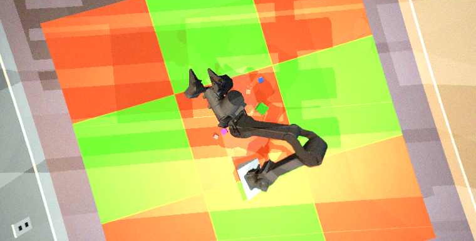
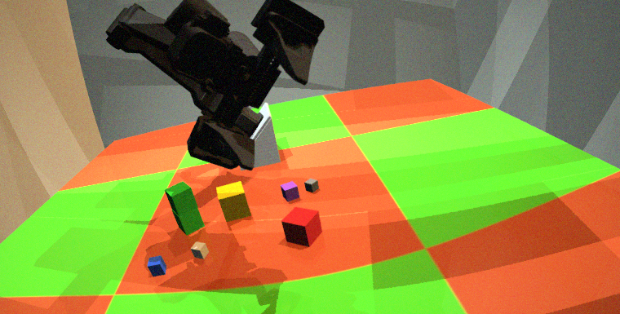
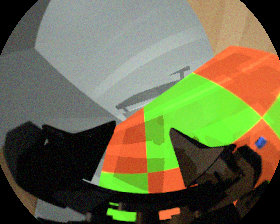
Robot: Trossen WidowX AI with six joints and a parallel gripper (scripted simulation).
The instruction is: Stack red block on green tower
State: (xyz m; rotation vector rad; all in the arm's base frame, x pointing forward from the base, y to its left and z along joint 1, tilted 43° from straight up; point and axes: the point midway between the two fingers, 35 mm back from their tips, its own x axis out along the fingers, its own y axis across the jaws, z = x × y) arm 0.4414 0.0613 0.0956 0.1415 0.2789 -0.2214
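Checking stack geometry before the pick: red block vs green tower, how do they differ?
Shape: the red block is a squat cube; the green tower is tall and narrow, with a seam at mid-height.
Pose: the red block sits flat; the green tower appears to lean slightly in the exterior view.
Footprint: the red block looks wider than the green tower's top face.
Shared: both stand free on the orange patch, untouched; the gripper is open, raised above them.
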